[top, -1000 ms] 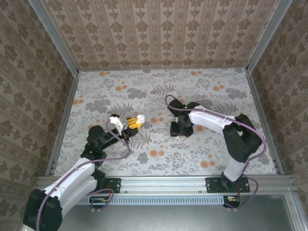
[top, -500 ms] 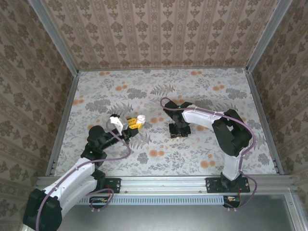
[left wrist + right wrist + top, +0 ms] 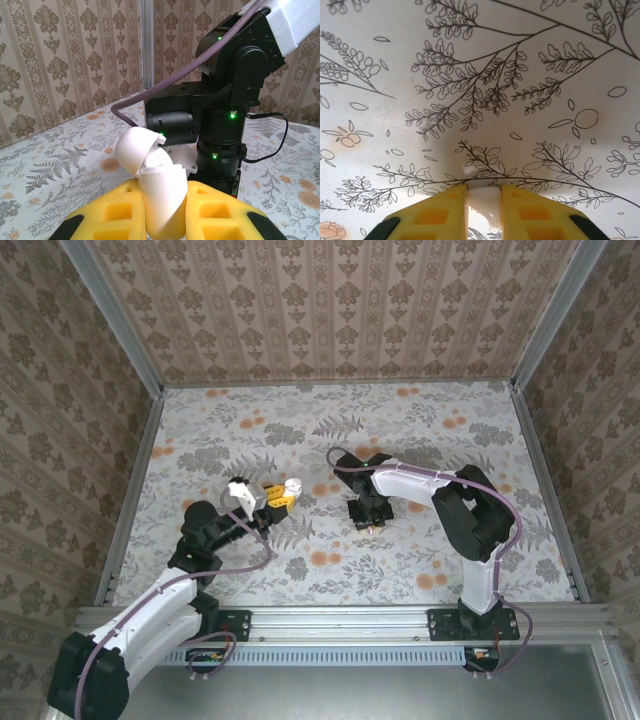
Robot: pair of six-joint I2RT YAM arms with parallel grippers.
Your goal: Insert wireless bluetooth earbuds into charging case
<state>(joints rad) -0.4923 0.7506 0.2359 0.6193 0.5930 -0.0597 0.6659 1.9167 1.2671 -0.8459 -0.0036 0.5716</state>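
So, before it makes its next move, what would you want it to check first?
1. Charging case gripped by the left pincer: ok, wedged between the yellow pads.
2. Lid open: ok, tipped back.
3. Something caught in the right pincer: ok, a small white piece fills the gap between its pads.
4. That piece is an earbud: cannot tell, too little of it shows.
5. Piece lifted off the table: not ok, the pincer is down at the surface.
6. Sockets inside the case free: cannot tell, the inside is hidden.
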